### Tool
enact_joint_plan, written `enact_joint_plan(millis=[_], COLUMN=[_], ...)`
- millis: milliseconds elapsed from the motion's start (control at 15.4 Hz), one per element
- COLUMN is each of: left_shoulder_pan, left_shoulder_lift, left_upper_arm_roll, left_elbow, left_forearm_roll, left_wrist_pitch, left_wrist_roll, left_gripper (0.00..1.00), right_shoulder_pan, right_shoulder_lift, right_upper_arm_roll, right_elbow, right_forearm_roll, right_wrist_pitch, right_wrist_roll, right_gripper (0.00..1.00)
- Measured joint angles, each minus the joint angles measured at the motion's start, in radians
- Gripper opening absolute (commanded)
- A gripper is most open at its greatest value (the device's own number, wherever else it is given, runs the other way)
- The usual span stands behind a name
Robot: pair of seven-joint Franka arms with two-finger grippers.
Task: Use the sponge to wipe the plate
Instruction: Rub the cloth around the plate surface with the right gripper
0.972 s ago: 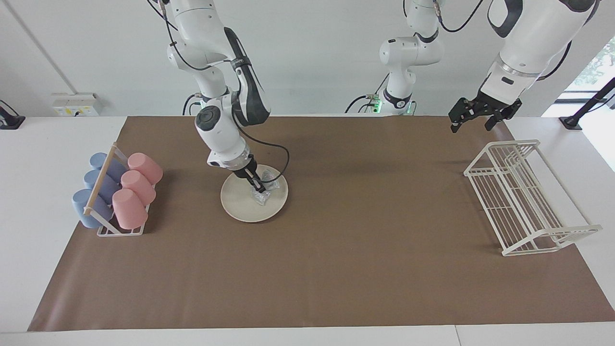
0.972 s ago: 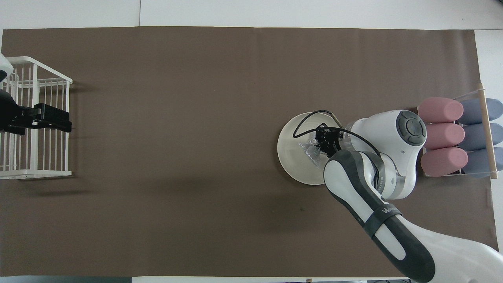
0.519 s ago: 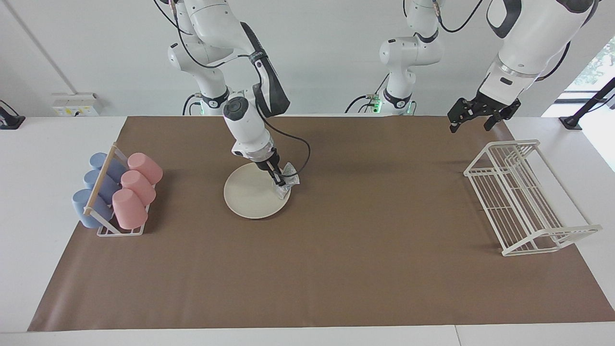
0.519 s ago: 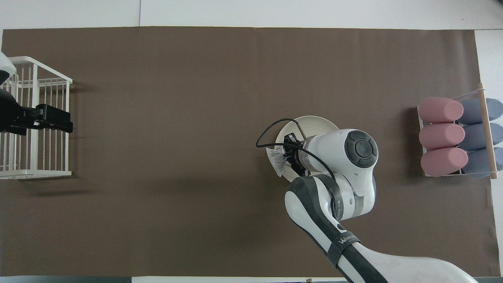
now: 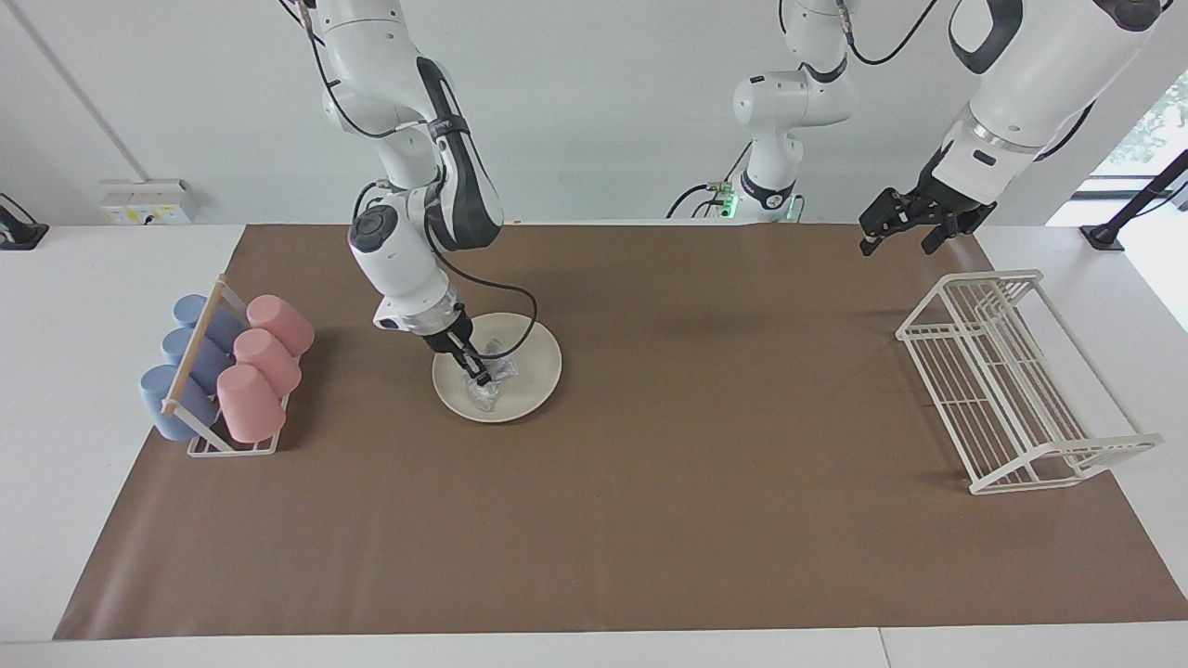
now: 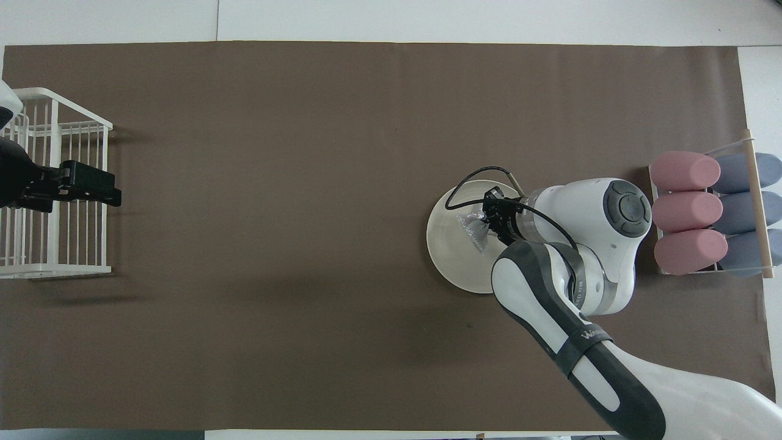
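Note:
The cream-white plate [image 5: 534,357] lies on the brown mat toward the right arm's end of the table; it also shows in the overhead view [image 6: 449,260]. My right gripper [image 5: 478,369] is shut on the silvery mesh sponge [image 5: 490,388] and presses it onto the plate's inside, near the middle. In the overhead view the sponge [image 6: 476,231] sticks out of the right gripper [image 6: 492,215]. My left gripper [image 5: 898,243] is open and empty, and waits raised over the mat's edge by the wire rack.
A holder with pink and blue cups [image 5: 243,371] [image 6: 687,211] stands beside the plate at the right arm's end. A white wire dish rack [image 5: 1012,380] stands at the left arm's end [image 6: 36,269].
The right gripper swept the sponge across the plate to the rim toward the left arm's end, then back. The plate shifted slightly. The left gripper barely moved.

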Motion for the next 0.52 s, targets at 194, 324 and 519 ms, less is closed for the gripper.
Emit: enact_joint_plan(millis=[194,324,519], left_shoulder_pan=[0.001,0.004,0.032], left_shoulder_lift=[0.0,0.0,0.001], left_upper_arm_roll=[0.001,0.001,0.002], left_elbow=[0.0,0.0,-0.002], left_forearm_roll=[-0.035,-0.071,-0.143], left_wrist_pitch=[0.0,0.0,0.0], left_wrist_roll=[-0.02,-0.026,-0.029], left_gripper=[1.0,1.0,1.0], right_shoulder_pan=[0.009,0.026,0.049], right_shoulder_lift=[-0.003,-0.021,-0.069], right_upper_arm_roll=[0.006,0.012,0.014], right_elbow=[0.003,0.03,0.118], right_forearm_roll=[0.001,0.002,0.002], right_wrist_pitch=[-0.003,-0.052,-0.205], right_wrist_roll=[0.002,0.063,0.173], right_gripper=[0.0,0.0,0.0])
